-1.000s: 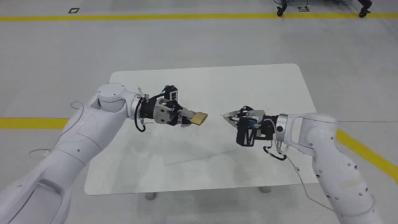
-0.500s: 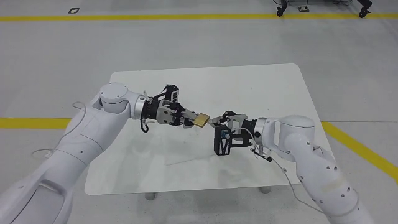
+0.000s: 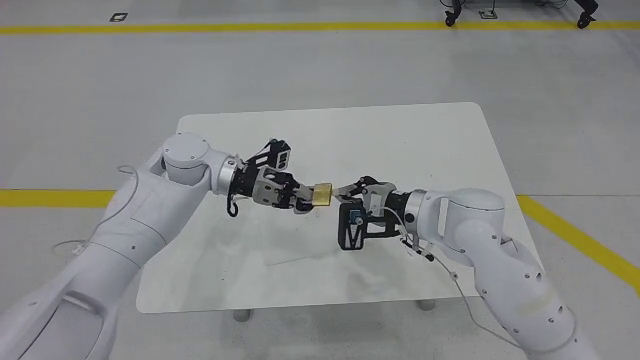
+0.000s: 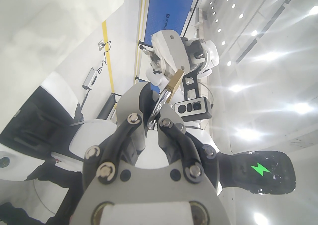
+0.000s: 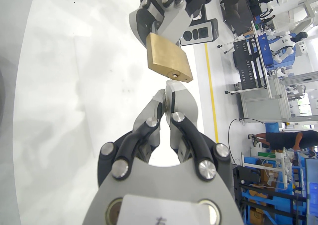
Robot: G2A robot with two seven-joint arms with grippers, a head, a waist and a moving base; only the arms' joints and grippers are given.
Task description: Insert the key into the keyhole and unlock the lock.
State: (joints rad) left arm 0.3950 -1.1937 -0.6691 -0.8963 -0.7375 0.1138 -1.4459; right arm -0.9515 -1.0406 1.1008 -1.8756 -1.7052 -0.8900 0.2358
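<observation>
Grey floor with yellow lines runs around a white counter, and both arms meet above the middle of it.

The left tool is closed narrow on the silver shackle of a brass lock. It holds the lock in the air over the counter, shackle end toward the left arm and flat bottom toward the right arm. The keyhole sits in that bottom face and shows as a small dark slot.

The right tool is pinched almost fully together on the key, which sits edge-on as a thin metal sliver between the two fingers. The fingertips are right up against the bottom of the lock, in line with the keyhole. The key's front end is hidden by the fingertips, so I cannot tell whether it has gone into the slot or only touches its mouth.

From above, the two tools point at each other, with the lock between them and the right tool just beside it. In the left wrist view the brass body shows edge-on, with the white-padded tips of the right tool at its far end.
</observation>
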